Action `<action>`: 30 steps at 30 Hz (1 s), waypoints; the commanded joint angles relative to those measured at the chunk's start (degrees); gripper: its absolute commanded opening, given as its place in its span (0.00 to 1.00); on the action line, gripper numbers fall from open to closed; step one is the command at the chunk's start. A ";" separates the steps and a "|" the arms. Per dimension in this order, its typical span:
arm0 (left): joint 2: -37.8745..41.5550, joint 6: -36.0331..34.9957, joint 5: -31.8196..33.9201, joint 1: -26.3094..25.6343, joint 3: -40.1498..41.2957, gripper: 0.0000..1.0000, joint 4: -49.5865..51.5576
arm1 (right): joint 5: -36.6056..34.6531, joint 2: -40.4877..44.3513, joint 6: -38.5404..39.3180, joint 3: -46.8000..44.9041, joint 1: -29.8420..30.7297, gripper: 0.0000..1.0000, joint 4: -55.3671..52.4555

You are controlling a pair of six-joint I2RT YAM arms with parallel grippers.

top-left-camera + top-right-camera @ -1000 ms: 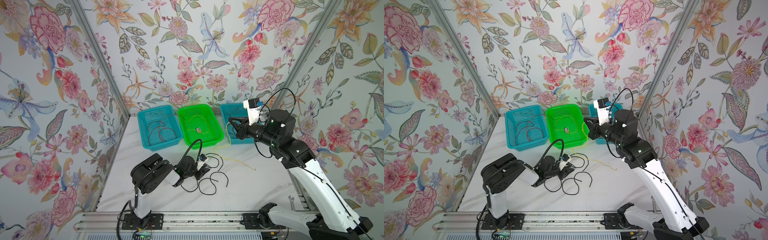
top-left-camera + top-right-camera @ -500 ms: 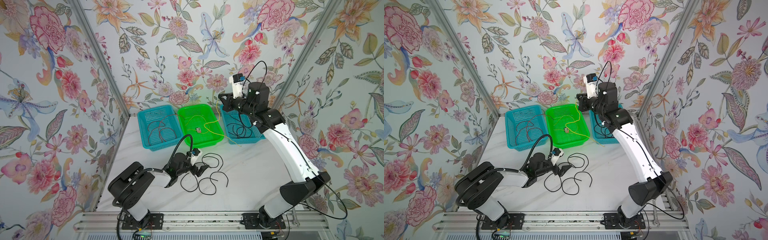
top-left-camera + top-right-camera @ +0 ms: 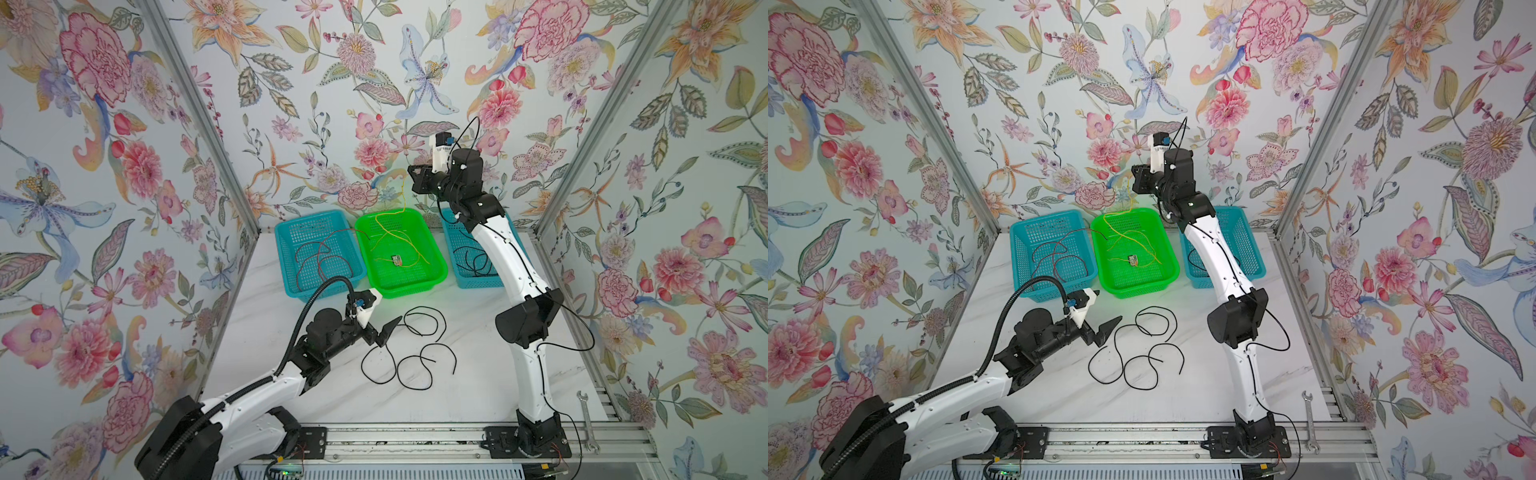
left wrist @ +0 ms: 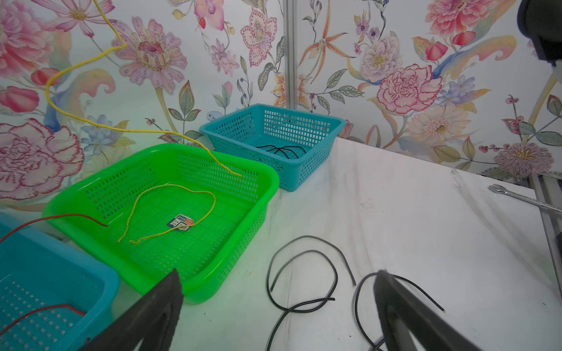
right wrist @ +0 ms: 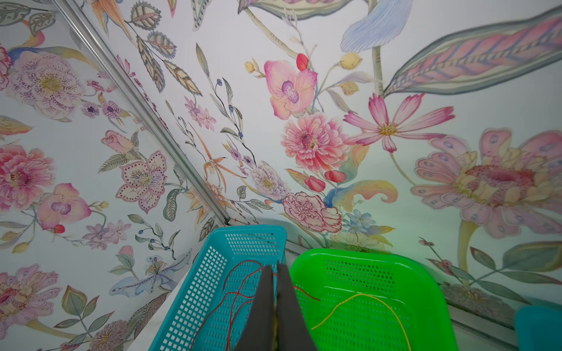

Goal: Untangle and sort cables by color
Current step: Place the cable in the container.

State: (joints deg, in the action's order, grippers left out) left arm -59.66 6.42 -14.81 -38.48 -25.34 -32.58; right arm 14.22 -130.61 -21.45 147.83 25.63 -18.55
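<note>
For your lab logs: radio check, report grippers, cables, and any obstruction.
Left gripper open, beside loose black cables. Right gripper raised, shut on yellow cable trailing into green basket. Red cable end strays into green basket.

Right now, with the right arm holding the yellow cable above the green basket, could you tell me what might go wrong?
The yellow cable, pinched in the shut right gripper, trails to the green basket's rim; released, its end may drape outside. A red cable tip pokes into that basket and could snag it. The black cables on the table cross, so the open left gripper may lift several.
</note>
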 commanded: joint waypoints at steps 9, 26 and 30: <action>13.59 1.67 12.63 5.37 3.33 0.99 10.76 | -3.98 -9.43 -2.05 -2.28 1.53 0.00 5.02; 20.92 5.54 13.93 11.67 4.78 0.99 11.77 | -24.70 -14.29 8.18 -6.73 3.82 0.00 -2.31; 21.05 5.36 14.44 11.70 4.86 0.99 11.82 | -29.18 -13.55 9.61 -8.62 3.73 0.00 -3.29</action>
State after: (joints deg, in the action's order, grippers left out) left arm -38.72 11.38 -1.02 -27.27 -20.97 -20.95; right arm -9.02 -145.23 -14.46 140.68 29.28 -18.94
